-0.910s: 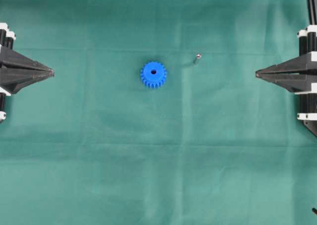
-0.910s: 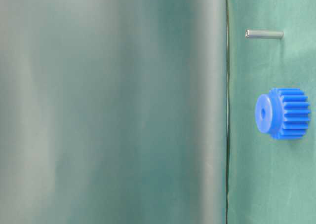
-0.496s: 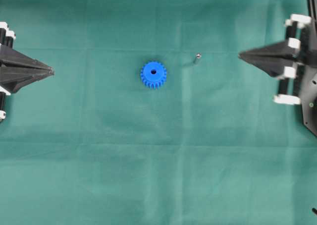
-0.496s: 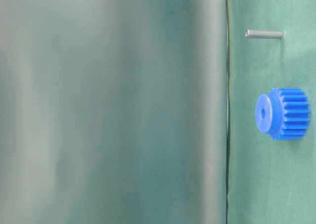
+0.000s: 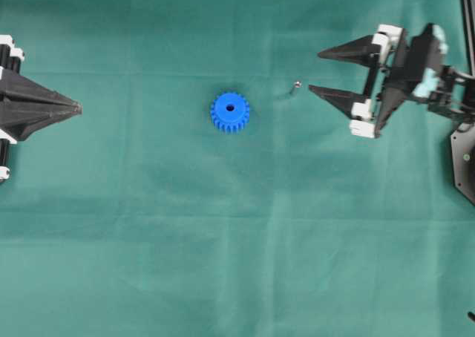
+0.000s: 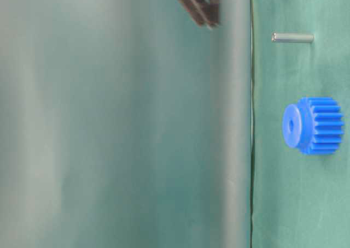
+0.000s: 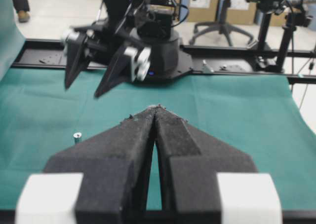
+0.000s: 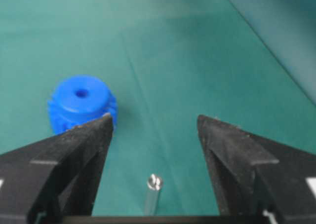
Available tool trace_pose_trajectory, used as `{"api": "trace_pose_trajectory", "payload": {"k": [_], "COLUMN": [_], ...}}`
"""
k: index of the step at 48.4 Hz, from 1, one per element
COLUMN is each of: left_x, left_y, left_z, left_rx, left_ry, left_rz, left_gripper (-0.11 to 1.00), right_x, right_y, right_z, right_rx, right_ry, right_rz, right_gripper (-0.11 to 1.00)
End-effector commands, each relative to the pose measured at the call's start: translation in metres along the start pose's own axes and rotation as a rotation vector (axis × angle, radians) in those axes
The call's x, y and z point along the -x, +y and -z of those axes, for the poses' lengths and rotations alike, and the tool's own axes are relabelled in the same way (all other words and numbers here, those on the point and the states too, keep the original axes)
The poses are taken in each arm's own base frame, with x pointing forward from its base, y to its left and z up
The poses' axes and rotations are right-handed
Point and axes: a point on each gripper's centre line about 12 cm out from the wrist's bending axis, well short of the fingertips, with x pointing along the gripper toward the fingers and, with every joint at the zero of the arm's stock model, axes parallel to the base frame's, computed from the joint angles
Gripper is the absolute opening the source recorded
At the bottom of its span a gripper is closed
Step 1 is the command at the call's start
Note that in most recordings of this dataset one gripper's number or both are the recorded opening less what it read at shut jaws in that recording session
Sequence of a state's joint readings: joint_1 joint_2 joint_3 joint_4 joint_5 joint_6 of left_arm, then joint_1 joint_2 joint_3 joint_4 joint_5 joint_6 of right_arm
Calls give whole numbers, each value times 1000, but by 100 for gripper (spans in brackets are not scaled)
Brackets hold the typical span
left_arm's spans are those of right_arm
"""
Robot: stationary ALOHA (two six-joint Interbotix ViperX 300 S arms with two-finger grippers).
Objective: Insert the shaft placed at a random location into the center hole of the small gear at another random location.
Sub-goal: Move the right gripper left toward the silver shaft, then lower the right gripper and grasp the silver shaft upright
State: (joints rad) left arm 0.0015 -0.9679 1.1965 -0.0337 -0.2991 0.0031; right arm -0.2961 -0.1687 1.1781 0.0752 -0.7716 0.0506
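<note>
The light is soft and even from above, so the green cloth [image 5: 237, 263] looks bright, with only a small dark shadow under the small gear [image 5: 229, 112] and faint fold lines. In the table-level view the big left part is a smooth blurry green, while the shaft [image 6: 292, 37] on the right looks sharp and a bit shiny. In the right wrist view the near black fingers [image 8: 74, 155] look fuzzy and the gear looks soft, and in the left wrist view the far room is bright and a little blurry.
</note>
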Motion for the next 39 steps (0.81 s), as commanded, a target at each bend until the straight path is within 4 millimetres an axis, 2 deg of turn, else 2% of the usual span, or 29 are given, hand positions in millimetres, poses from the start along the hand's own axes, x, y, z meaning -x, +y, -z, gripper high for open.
{"api": "trace_pose_trajectory", "payload": {"k": [1, 13, 27, 34, 39], "left_x": [-1, 0, 1, 1, 1], "left_y": [0, 0, 1, 1, 1], "left_z": [-3, -1, 1, 1, 1], "left_rx": [3, 4, 7, 9, 11], "left_ry": [-14, -9, -5, -6, -6], "left_rz": [-2, -3, -3, -6, -8], "left_gripper": [-1, -1, -1, -1, -1], "right_x": [-15, -36, -37, -39, -38], "right_y": [-2, -6, -7, -7, -7], "right_z": [5, 35, 42, 45, 44], "right_rx": [-12, -46, -63, -64, -64], "right_ry": [-3, 58, 71, 83, 77], "right_rz": [15, 37, 42, 44, 44], "right_gripper": [67, 66, 64, 53, 38]}}
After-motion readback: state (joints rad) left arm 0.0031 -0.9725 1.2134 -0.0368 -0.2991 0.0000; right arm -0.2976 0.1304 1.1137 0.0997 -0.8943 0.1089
